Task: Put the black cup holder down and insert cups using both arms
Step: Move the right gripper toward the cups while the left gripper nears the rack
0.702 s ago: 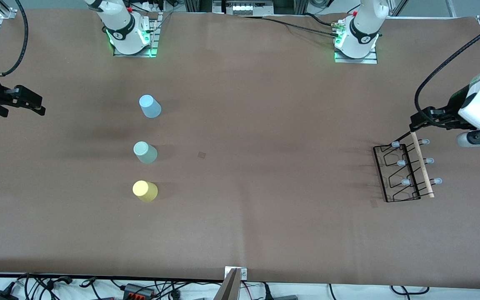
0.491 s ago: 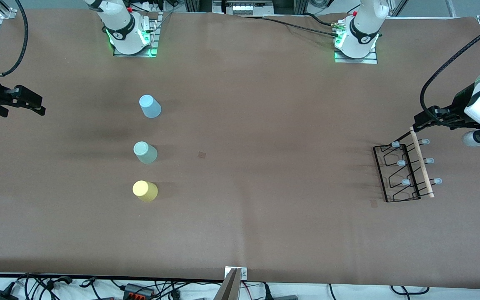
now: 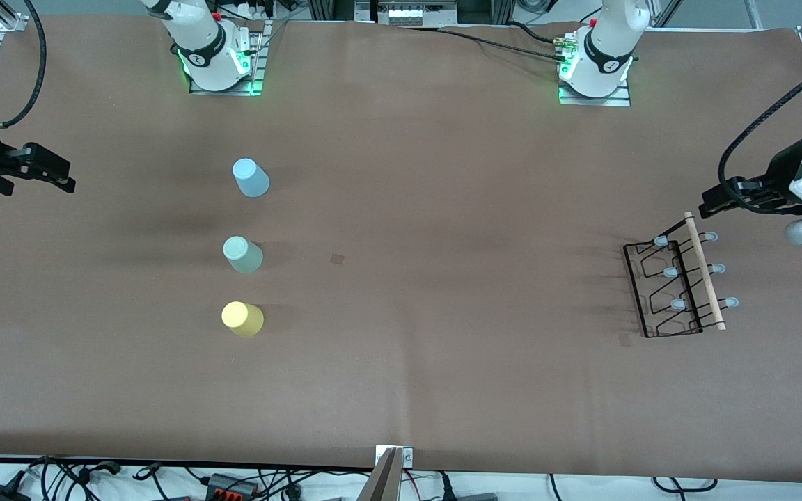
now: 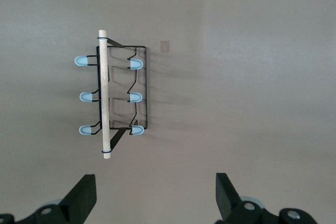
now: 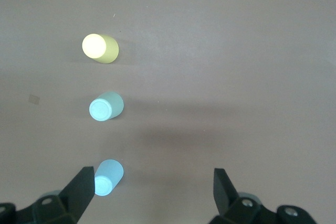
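Both grippers' fingers [image 4: 84, 195] [image 5: 81, 190] spread wide, holding nothing

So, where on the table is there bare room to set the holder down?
The widest bare patch is the middle of the table, between the row of cups, light blue, pale green, yellow, and the black cup holder. The strip nearest the front camera is bare too. No spot looks crowded.
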